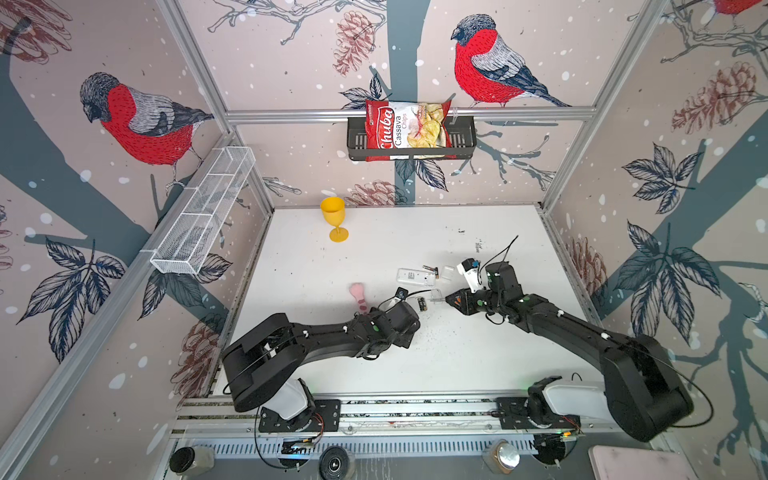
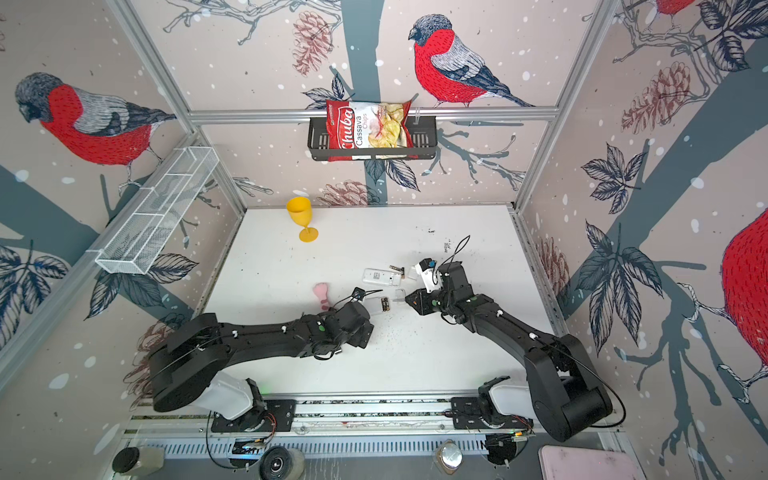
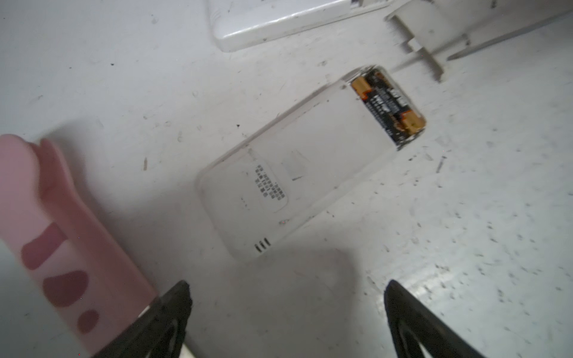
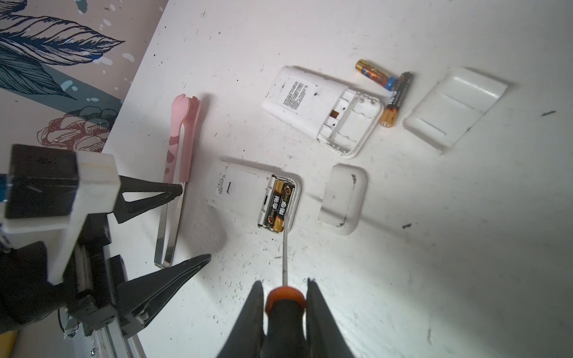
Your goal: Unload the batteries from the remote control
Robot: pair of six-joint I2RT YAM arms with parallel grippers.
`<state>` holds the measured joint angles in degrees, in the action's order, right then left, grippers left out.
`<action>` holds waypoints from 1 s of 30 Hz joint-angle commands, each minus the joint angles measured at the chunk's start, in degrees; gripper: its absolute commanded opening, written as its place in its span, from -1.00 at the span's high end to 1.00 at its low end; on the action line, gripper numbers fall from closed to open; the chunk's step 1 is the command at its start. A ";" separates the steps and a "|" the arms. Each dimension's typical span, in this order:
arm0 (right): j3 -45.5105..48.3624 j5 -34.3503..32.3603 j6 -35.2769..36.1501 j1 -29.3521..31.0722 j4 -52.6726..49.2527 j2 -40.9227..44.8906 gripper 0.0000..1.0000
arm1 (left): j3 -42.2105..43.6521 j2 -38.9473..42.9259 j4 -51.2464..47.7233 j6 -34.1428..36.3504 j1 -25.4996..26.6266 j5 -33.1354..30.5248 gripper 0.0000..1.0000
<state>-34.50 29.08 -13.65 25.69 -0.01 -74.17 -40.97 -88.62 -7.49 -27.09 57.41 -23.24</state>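
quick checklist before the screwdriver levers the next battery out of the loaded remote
1. Cover off the loaded remote: ok, it lies beside it.
2. Batteries exposed: ok, two sit in the bay.
3. Screwdriver gripped: ok, right gripper is shut on its handle.
4. Tip on a battery: not ok, the left wrist view shows it short of the remote.
5. Remote braced: not ok, left gripper is open and off it.
6. Other remote emptied: ok, loose batteries lie beside it.
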 commanded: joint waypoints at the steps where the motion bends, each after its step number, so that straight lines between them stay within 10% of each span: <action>1: 0.44 1.68 -0.31 -0.03 2.81 0.90 1.00 | -1.54 -1.65 -3.39 -2.48 0.06 -7.43 -0.92; 30: 1.04 -2.09 0.77 3.63 1.68 0.10 1.00 | -5.58 -4.57 0.33 -4.57 -3.53 -11.41 -0.93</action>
<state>-33.41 28.38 -13.61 28.47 1.45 -73.84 -47.53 -95.66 -8.71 -31.46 54.06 -35.46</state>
